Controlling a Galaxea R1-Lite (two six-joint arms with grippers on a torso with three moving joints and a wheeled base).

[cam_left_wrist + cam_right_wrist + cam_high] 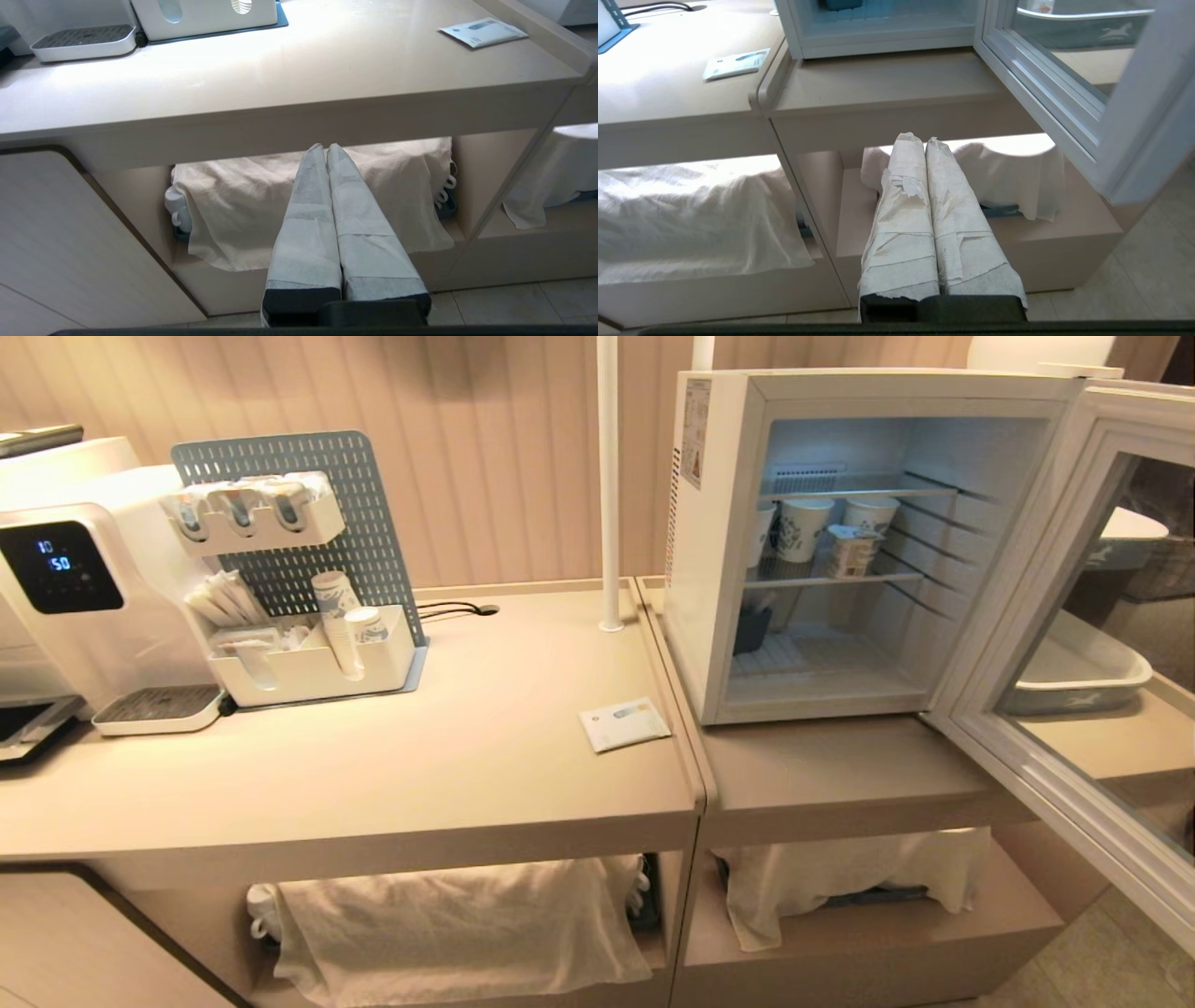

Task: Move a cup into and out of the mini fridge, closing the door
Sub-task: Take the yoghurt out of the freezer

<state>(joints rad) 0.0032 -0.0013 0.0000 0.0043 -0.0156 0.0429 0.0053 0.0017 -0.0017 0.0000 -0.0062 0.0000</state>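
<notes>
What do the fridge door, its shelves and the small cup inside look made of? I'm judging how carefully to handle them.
The door looks like a smooth white plastic frame around clear glass: a tray shows through the pane. The shelves seem to be clear glass or plastic, seen as flat panels. The cup appears to be thin printed plastic or card with a sealed lid; the look leaves that open.

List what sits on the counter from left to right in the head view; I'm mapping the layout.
Water dispenser → pegboard organizer → white pole → packet → mini fridge → cup → door.
</notes>
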